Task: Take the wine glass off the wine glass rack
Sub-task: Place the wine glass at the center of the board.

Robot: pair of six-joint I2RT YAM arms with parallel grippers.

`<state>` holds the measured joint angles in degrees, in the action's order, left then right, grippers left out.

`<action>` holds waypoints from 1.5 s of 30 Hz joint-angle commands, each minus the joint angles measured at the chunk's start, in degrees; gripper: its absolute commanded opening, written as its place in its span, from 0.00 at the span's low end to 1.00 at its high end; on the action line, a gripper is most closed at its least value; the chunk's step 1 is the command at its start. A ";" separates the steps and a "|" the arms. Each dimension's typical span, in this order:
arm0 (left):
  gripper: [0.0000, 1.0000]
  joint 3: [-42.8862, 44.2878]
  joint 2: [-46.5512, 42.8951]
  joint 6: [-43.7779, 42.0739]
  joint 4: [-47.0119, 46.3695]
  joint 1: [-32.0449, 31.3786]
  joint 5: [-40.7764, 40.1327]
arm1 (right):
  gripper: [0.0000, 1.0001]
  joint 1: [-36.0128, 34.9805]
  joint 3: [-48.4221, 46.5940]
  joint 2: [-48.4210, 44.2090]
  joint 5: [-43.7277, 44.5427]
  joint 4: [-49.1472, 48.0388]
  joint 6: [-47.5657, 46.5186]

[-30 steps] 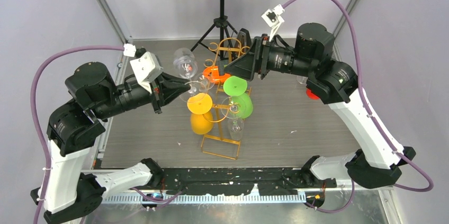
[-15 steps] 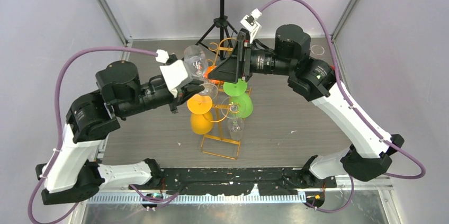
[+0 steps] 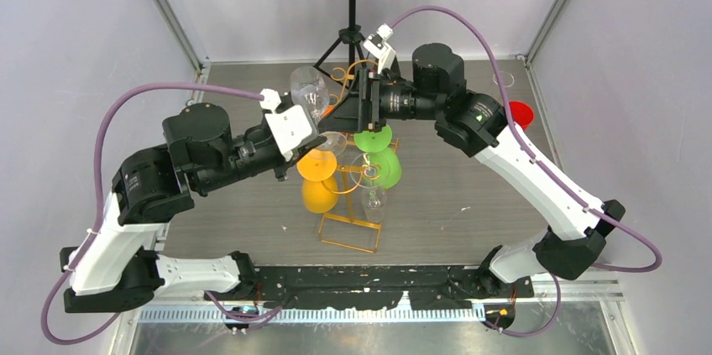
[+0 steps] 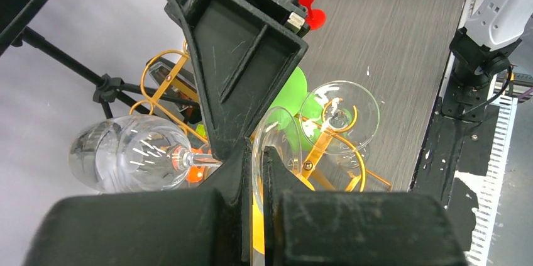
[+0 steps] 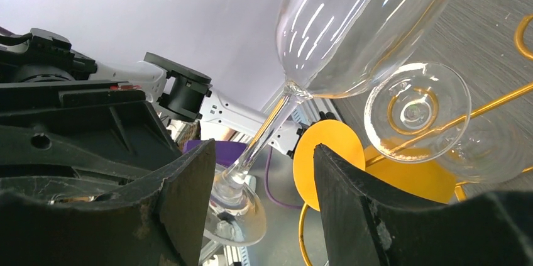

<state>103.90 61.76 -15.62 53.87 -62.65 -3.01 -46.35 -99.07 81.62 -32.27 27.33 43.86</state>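
As left claw (image 4: 256, 153) grips glass (image 4: 126, 159), right claw (image 5: 264, 159) gapes

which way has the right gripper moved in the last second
Yes, leftward: the right gripper now sits in line with the pole of the music stand, open around the stem of the clear glass.

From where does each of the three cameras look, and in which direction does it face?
Top external: above and behind the bases, facing down at the table; the left arm and right arm show whole.
Left wrist: on the left arm, facing along the left gripper, shut on the clear wine glass by its foot; its own fingers show.
Right wrist: on the right arm, facing out between the fingers of the open right gripper, at the glass's stem.
Shared: both wrist views show that glass and the gold rack.
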 commanded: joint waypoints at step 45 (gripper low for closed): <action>0.10 -2.41 -0.88 1.60 -3.79 -2.68 -2.11 | 0.06 -2.57 7.27 -3.42 -2.16 -10.90 3.72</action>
<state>100.36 62.15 -15.64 54.00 -65.52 -4.60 -48.49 -92.53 82.74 -33.26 17.78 51.18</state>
